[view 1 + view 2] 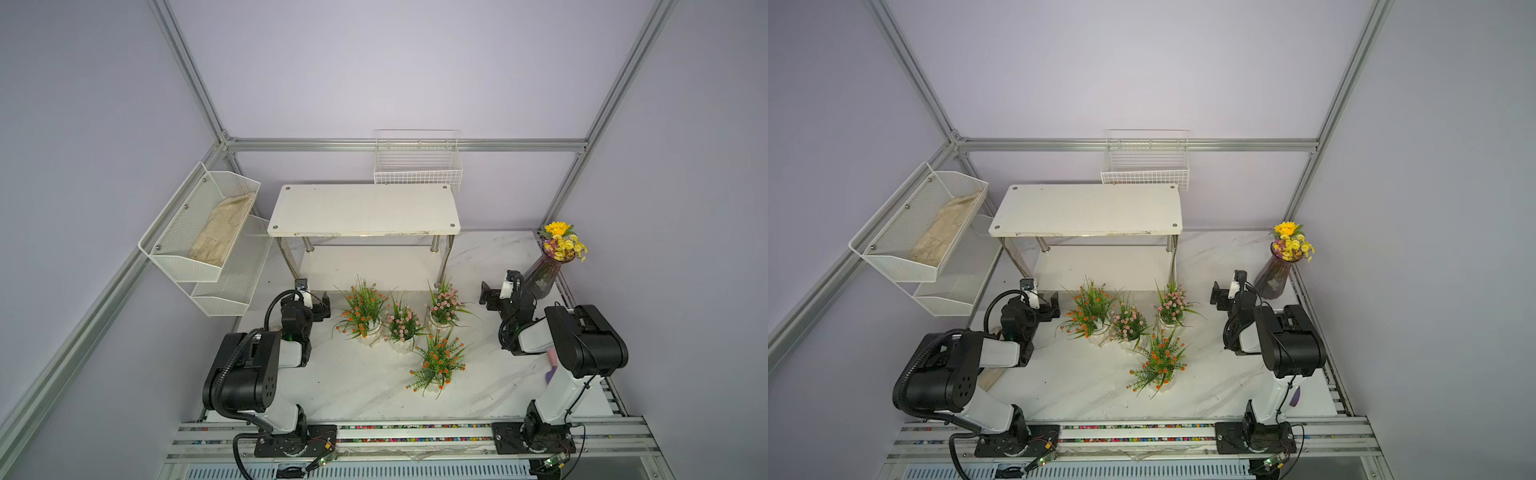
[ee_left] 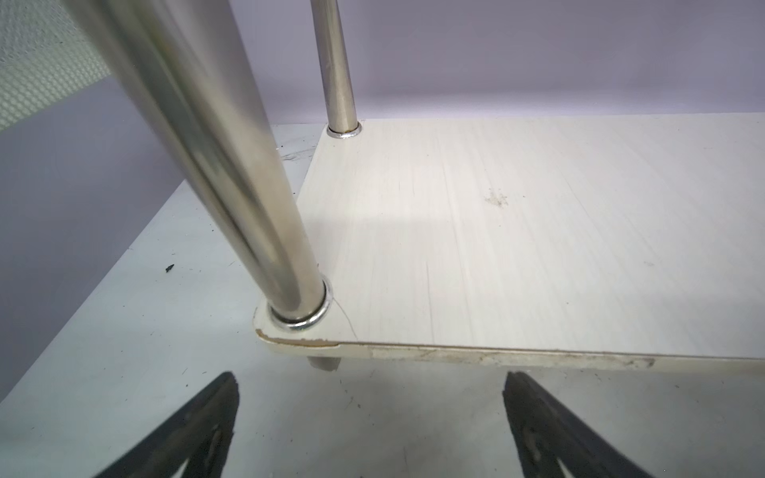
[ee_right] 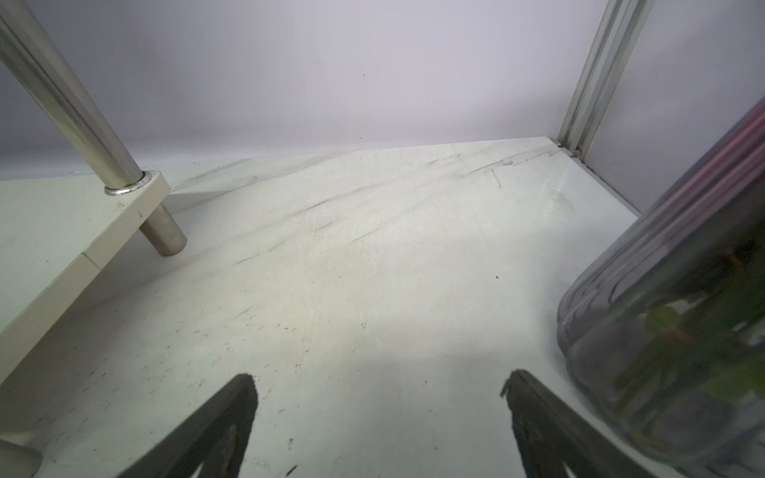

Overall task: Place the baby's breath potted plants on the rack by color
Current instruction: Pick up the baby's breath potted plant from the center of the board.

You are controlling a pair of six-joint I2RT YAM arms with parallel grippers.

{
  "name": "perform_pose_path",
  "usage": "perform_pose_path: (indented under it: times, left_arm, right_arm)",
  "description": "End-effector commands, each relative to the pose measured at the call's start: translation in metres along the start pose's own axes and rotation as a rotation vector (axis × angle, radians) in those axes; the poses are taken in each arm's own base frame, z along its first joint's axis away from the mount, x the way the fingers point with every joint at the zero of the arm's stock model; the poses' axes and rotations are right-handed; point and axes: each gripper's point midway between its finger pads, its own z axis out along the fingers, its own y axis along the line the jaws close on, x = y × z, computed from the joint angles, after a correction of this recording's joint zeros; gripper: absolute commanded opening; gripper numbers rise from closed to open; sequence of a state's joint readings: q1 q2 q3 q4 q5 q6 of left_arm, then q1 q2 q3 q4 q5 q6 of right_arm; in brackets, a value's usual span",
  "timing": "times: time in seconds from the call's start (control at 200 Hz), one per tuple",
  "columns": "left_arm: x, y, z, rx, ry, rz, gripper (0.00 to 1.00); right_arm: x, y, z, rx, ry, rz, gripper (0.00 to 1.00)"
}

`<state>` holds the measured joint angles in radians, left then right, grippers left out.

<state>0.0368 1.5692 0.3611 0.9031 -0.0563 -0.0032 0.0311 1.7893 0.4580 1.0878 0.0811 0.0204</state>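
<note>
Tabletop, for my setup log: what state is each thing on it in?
Left orange plant: upright, on table.
Near orange plant: upright, on table.
Middle pink plant: upright, on table.
Right pink plant: upright, on table.
Rack: both boards bare.
Left gripper: open, empty.
Right gripper: open, empty.
Glass vase: upright.

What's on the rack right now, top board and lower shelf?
Top board: bare. Lower shelf: bare where visible; the top board covers part of it from above.
</note>
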Motion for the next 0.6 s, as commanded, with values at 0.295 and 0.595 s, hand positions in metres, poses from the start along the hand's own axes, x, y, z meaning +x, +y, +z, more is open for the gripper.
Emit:
perform_pose_path:
  times: [0.295,0.595]
  left_arm:
    - [-0.0172,0.0011,0.0016,-0.014,-0.054,0.001,1.00]
    - [-0.0173,0.0014,0.0016,-0.014,-0.054,0.001,1.00]
  right_arm:
    - [-0.0099,0.0020,0.0008,-0.001,-0.028,0.002,0.97]
    - [-0.0102,0.0025,0.0008,-0.002,-0.029,0.002,0.97]
